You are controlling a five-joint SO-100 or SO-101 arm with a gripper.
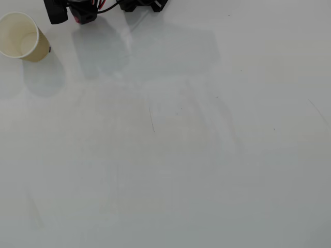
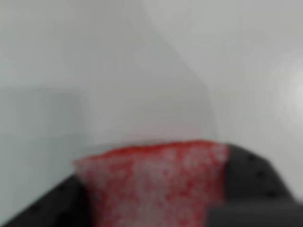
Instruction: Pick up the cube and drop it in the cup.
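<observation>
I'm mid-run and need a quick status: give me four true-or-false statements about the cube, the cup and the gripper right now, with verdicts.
1. The cube sits between the gripper fingers in the wrist view. True.
2. The cup lies in the overhead view's bottom right. False: it is at top left.
3. The cube is already inside the cup. False: the cup's inside looks empty.
4. The table centre shows no cube in the overhead view. True.

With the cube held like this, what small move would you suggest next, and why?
Probably carry the cube toward the cup. The wrist view shows it filling the space between the end effector's dark fingers, apparently gripped. In the overhead view the cup stands upright at the top left, mouth open, with the arm just right of it, so a short move toward the cup should line it up.
</observation>
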